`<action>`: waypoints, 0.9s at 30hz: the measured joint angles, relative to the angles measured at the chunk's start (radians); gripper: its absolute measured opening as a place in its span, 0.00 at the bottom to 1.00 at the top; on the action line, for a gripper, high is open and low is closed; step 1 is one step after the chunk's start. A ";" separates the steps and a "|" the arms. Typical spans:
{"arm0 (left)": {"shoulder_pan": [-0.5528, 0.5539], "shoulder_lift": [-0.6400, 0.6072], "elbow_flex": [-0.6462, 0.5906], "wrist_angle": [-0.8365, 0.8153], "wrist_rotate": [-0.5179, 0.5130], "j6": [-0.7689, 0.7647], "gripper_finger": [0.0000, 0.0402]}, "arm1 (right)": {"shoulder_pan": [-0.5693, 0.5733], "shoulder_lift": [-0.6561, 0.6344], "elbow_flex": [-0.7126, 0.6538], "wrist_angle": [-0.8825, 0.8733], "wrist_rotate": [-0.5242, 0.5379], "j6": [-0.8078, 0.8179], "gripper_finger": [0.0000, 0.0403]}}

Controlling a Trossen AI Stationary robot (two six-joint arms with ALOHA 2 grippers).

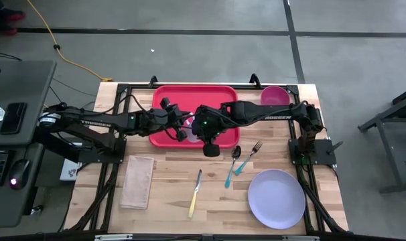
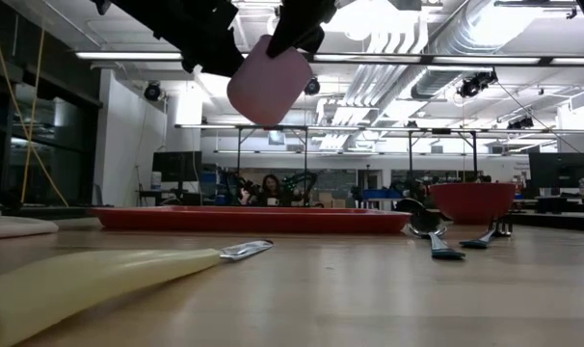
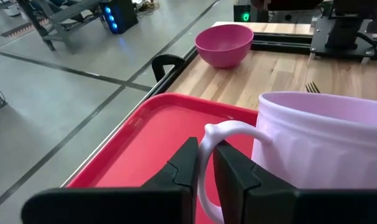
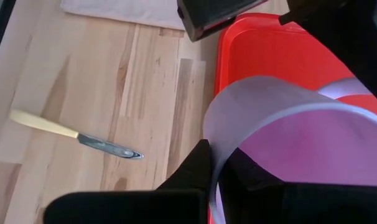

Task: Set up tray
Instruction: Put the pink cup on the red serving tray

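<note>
A pale lavender mug [image 2: 269,82] hangs in the air above the near part of the red tray [image 1: 169,100], and both grippers are shut on it. My left gripper [image 3: 204,158] comes from the table's left at the mug's handle. My right gripper [image 4: 218,165] reaches over from the table's right, slanting down onto the mug's rim. In the high view the arms hide most of the mug [image 1: 189,126]. The tray lies flat on the table at the far middle. My left gripper pinches the mug's loop handle [image 3: 205,140] between its two fingers, which lie nearly level and come from the table's left. The mug is lifted clear of the tray. My right gripper pinches the mug's wall at the rim [image 4: 214,134], one finger inside and one outside, slanting down from above. The mug hangs tilted below it.
A magenta bowl [image 1: 275,96] stands at the far right corner. A lavender plate [image 1: 277,199] lies near right, with a spoon [image 1: 233,164] and fork [image 1: 250,155] beside it. A yellow-handled knife [image 1: 195,194] and a folded napkin [image 1: 137,182] lie near the front.
</note>
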 joint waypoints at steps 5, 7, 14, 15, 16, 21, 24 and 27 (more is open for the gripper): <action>0.000 0.000 0.000 -0.015 0.000 0.001 0.13 | 0.002 0.000 0.000 0.003 0.000 0.016 0.00; 0.000 0.001 0.000 -0.027 0.003 0.005 0.08 | 0.002 0.000 0.000 0.004 0.000 0.022 0.00; 0.000 0.002 -0.001 -0.030 0.003 0.002 0.05 | 0.003 -0.001 0.002 0.028 0.001 0.026 0.02; 0.000 0.002 -0.001 -0.030 0.005 0.000 0.05 | 0.003 -0.001 0.003 0.032 0.000 0.025 0.03; 0.000 0.002 -0.001 -0.030 0.008 0.000 0.03 | 0.003 -0.001 0.003 0.035 0.000 0.023 0.04; 0.000 0.002 -0.001 -0.031 0.011 -0.010 0.03 | 0.003 -0.001 0.003 0.045 -0.010 0.022 0.08; 0.000 0.002 -0.001 -0.031 0.015 -0.010 0.02 | 0.003 -0.001 0.003 0.043 -0.019 0.023 0.07; 0.000 0.002 -0.001 -0.032 0.015 -0.009 0.02 | 0.003 -0.001 0.003 0.041 -0.020 0.024 0.06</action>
